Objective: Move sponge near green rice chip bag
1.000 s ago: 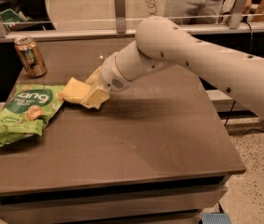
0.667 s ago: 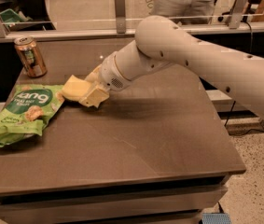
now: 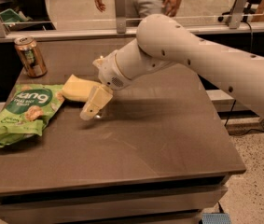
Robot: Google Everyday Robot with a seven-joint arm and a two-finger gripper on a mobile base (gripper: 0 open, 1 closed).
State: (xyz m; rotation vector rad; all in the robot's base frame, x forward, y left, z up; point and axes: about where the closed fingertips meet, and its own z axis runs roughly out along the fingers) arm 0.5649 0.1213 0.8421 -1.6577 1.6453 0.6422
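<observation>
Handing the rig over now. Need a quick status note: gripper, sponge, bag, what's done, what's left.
Gripper: low over the table, at the sponge's right end. Can't tell if it holds the sponge.
Sponge: lying flat, right beside the bag's upper right corner.
Done: the sponge looks placed near the bag.
Left: probably confirm release, then lift the gripper clear.

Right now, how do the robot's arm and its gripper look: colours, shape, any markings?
The arm is smooth, off-white and thick, built of rounded tubular sections, with small dark round holes dotted along its shell. Near the wrist there is a patch of tiny perforations. The gripper, low over the table beside the sponge, is pale yellow and blocky.
</observation>
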